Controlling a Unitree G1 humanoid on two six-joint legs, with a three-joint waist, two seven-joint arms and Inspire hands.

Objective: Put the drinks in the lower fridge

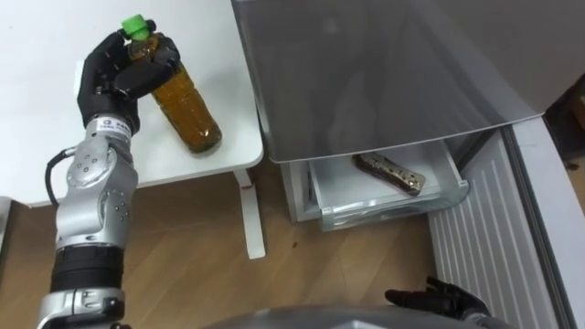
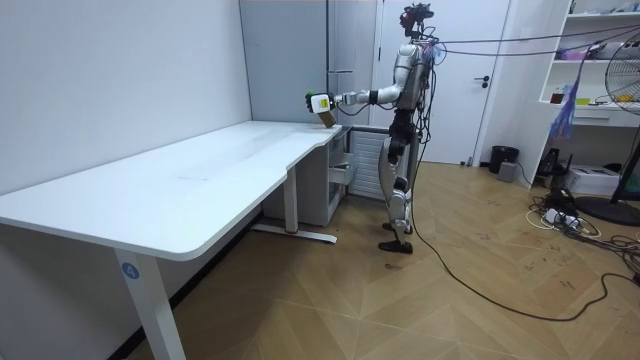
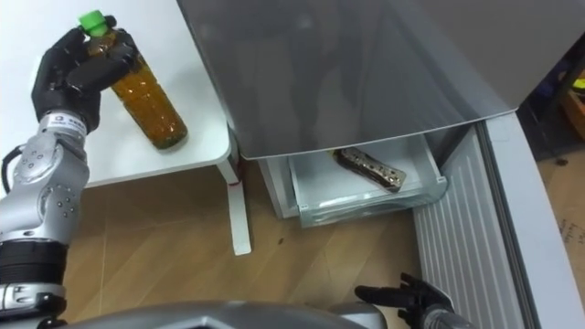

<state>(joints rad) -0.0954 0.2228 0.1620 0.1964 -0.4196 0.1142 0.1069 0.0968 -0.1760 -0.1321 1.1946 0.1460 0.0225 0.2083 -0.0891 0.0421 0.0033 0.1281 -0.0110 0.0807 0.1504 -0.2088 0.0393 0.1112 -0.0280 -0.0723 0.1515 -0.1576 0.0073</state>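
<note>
1. Big white table on my left. In the room view I'm standing at its far end, right in front of the grey fridge.
2. The fridge door is swung open on my right, ribbed inner side showing.
3. Lower drawer is pulled out under the fridge body.
4. My left hand is out over the table corner, fingers curled tight round the upper part of the amber drink bottle.
5. The bottle is tilted, its base above the tabletop; I can't tell whether it touches.
6. A wrapped snack lies inside the drawer.
7. My right hand hangs low, fingers stretched out, holding nothing.
8. Green cap pokes out above my left fingers.
</note>
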